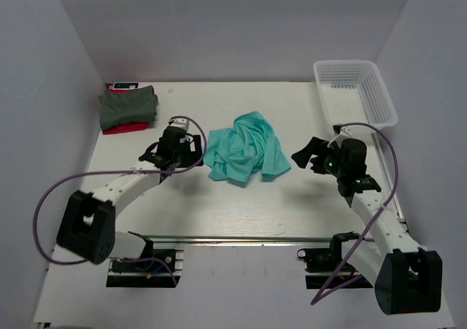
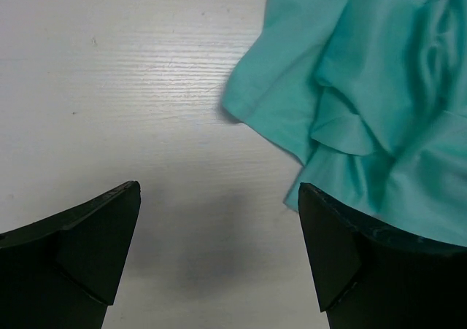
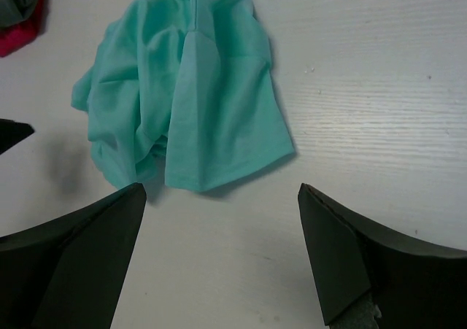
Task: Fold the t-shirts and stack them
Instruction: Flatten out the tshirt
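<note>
Teal t-shirt [image 1: 244, 148] lies crumpled mid-tabletop [image 1: 241, 212] between my arms. A grey-green shirt [image 1: 130, 104] sits on a red one [image 1: 120, 129] far left, and the mesh basket [image 1: 381, 95] stands far right, well apart. Left wrist: my left jaws gape wide, teal cloth beside one finger. Right wrist: my right jaws stand wide, with the shirt just ahead.

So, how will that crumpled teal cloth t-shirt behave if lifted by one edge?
Probably floppy: the teal t-shirt lies in loose folds, so it should drape. Likely light: its thin edge lies flat on the white table.
</note>
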Robot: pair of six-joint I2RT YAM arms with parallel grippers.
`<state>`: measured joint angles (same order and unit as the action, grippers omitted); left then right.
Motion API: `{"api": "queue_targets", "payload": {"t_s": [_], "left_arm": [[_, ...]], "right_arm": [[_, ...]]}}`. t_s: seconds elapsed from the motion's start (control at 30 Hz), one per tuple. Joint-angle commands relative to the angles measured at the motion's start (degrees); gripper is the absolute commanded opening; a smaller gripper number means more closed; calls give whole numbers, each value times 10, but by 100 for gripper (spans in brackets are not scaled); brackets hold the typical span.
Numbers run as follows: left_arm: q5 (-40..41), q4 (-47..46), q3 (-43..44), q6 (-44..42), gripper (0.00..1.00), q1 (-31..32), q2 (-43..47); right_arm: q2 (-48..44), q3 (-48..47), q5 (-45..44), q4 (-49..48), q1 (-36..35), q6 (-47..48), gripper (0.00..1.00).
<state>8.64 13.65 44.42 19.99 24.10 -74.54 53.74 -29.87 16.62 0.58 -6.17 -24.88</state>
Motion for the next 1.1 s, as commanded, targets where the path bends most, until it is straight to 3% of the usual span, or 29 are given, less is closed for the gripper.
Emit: {"api": "queue_targets", "payload": {"t_s": [0.0,0.2,0.47,0.57,0.6,0.9,0.93,0.97,1.0,1.07], "left_arm": [[32,-9,49,11,99,-3,-70],[13,-19,101,1,98,-3,-178],[8,-21,134,-6,97,-8,-245],[14,-16,146,-11,89,-8,-260],[14,-16,153,-11,82,-8,-267],[-91,-50,190,-81,53,-8,-313],[-91,-50,196,-90,40,-8,-313],[-91,-50,204,-95,19,-8,-318],[-91,-39,211,-95,0,-8,-318],[-71,-16,233,-95,0,-8,-318]], "right_arm": [[58,-59,71,-60,-4,24,91],[152,-112,66,-83,-16,38,91],[327,-223,38,-49,-67,83,89],[377,-257,36,-51,-85,85,86],[388,-272,36,-50,-89,87,84],[488,-353,-39,-35,-118,93,41],[492,-356,-39,-35,-120,94,35],[495,-364,-43,-30,-122,93,14],[498,-367,-43,-30,-123,93,0],[493,-378,-42,-19,-124,100,0]]}}
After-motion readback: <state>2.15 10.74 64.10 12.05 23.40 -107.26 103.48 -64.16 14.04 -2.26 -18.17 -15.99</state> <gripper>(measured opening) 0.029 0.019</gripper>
